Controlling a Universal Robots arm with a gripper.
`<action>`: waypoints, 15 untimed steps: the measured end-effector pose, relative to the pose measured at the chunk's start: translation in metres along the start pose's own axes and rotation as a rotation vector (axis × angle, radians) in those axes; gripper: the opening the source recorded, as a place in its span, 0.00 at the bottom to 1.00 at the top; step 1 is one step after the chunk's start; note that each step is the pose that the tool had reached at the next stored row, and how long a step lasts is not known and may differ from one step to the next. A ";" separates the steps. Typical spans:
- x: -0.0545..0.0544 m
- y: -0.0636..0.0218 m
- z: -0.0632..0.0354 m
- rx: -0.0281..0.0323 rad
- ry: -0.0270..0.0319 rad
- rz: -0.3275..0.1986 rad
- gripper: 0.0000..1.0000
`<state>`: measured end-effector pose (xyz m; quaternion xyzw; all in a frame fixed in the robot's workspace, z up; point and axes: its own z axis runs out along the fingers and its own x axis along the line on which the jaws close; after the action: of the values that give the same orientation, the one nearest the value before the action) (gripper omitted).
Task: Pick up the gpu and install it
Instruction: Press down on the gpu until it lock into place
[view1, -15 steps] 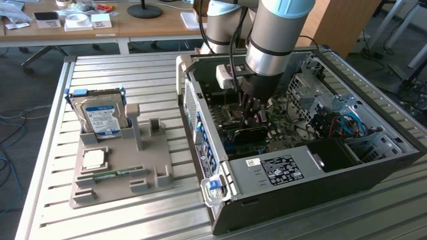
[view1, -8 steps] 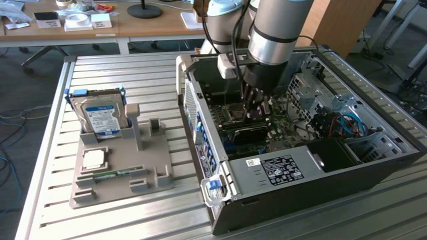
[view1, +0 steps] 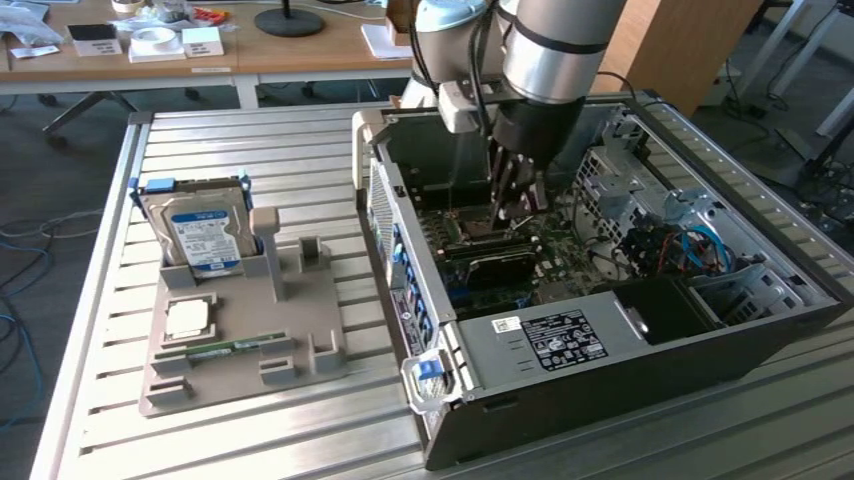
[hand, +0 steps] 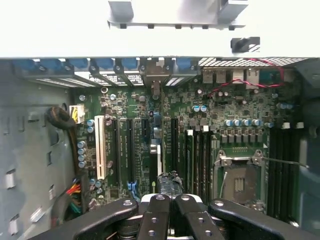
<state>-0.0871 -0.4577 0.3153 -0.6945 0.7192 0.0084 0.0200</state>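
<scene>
You are at the install step, not the pickup. On the slatted table (view1: 240, 150), the open computer case (view1: 627, 340) lies on its side, and the arm (view1: 561, 50) reaches straight down into it.

The grey parts tray (view1: 227, 385), at the exterior view's left, carries the hard drive (view1: 200, 235) and smaller parts, but no card.

The gpu (view1: 501, 265) is inside the case. It stands on edge on the motherboard (hand: 235, 110), directly below the gripper (view1: 514, 212).

The gripper (hand: 169, 200) has its 2 fingers drawn fully together over the card's top edge. They do not pinch that edge, but you cannot tell whether they rest on it.

Judging by this, the work now calls for a straight, square push. Keep the card's lower edge in line with its long slot (hand: 122, 150) and its bracket toward the case's rear wall.

Room is tight: the case walls hem the arm on both sides, and loose blue cables (view1: 694, 245) lie near at the exterior view's right. The clear way out is straight up.
</scene>
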 end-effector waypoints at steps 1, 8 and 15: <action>0.000 -0.0001 -0.0030 0.0002 -0.0001 0.000 0.11; -0.001 -0.0002 -0.0139 0.0017 -0.0003 0.000 0.11; -0.001 -0.0002 -0.0140 0.0017 -0.0001 0.000 0.11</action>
<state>-0.0871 -0.4576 0.3293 -0.6945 0.7192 0.0078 0.0206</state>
